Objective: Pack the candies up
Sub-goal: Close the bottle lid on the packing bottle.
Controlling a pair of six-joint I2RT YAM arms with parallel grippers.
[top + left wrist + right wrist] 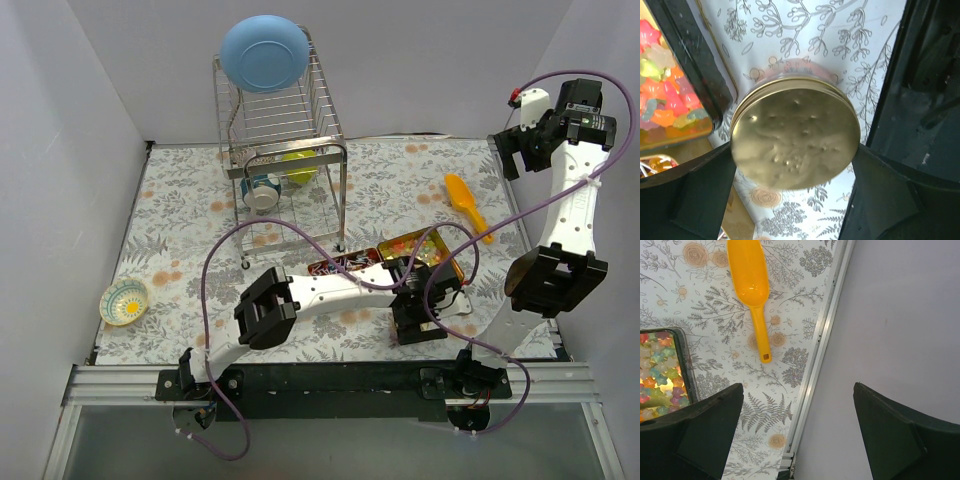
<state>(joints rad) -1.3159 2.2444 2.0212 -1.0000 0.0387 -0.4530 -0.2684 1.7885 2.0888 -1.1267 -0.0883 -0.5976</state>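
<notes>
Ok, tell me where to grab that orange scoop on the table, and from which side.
Take the orange scoop by its thin, straight handle, coming straight down from above with the jaws across its width. It lies flat on the table, hollow side up, so a side approach would probably only push it. The bowl looks too wide and sloped. The right gripper, open, hangs nearest.

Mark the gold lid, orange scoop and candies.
gold lid (795,132), left wrist view, centre of its dimpled top.
orange scoop (753,292), right wrist view, lower part of its bowl.
candies (660,375), right wrist view, middle of the visible pile.

White arms (340,290), black joints (265,308), purple cables (208,275)
</notes>
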